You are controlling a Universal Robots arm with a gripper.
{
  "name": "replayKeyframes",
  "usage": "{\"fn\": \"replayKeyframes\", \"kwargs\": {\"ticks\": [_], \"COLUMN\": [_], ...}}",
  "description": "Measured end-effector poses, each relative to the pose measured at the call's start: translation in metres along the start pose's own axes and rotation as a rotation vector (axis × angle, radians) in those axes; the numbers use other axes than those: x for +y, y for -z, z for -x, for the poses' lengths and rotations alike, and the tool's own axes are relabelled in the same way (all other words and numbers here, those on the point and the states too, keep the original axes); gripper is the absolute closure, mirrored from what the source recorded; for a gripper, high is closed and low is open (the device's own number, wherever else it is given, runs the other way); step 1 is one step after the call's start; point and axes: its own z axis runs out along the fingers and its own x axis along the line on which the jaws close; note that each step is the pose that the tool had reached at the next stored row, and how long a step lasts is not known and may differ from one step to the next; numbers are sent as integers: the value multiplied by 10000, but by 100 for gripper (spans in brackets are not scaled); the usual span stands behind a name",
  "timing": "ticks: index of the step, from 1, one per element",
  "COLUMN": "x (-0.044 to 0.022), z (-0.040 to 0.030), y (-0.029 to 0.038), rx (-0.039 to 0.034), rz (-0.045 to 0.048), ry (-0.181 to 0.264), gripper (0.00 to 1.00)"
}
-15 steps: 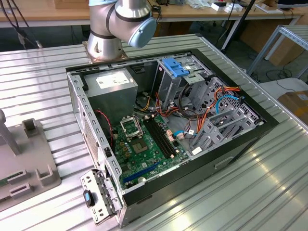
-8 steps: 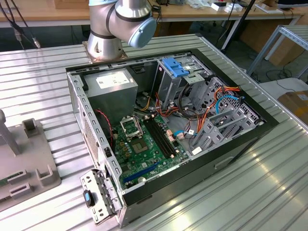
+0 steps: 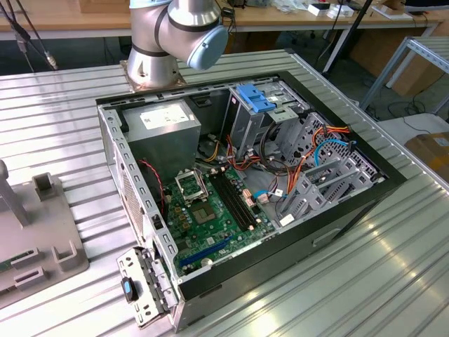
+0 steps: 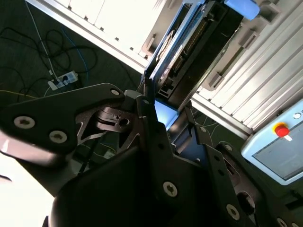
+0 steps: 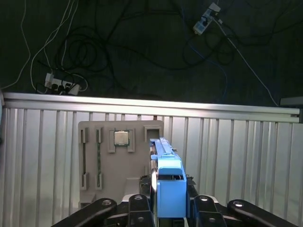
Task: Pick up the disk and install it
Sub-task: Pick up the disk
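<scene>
In both wrist views my gripper [image 5: 169,210] is shut on the disk [image 5: 168,182]. The disk stands on edge between the two fingers [image 5: 137,203], a light-blue rail facing the camera. It hangs above the grey parts fixture [image 5: 120,161] on the ribbed metal table. In the second wrist view the disk [image 4: 189,47] runs away from the gripper [image 4: 161,118], dark side showing, with a blue rail at its far end. In the exterior view the open computer case [image 3: 337,210] lies on the table, its drive cage [image 3: 259,123] topped by a light-blue latch [image 3: 254,98]. The arm's base [image 3: 158,49] stands behind the case.
The case holds a grey power supply box [image 3: 165,123], a green motherboard [image 3: 210,210] and bundles of cables [image 3: 316,151]. The fixture [image 3: 35,232] sits at the exterior view's left and carries a processor chip [image 5: 122,138]. Past the table's edge [image 5: 151,106] lie floor cables and power strips [image 5: 61,85].
</scene>
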Motion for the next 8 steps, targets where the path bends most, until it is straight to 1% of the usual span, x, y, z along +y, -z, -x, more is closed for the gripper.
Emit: {"fn": "replayKeyframes", "kwargs": {"ticks": [1,2,8], "x": [1,1,1], "z": [3,3,3], "y": [49,59,60], "rx": [0,1,1], "rz": [1,1,0], "ry": [0,0,0], "gripper": [64,64,64]}}
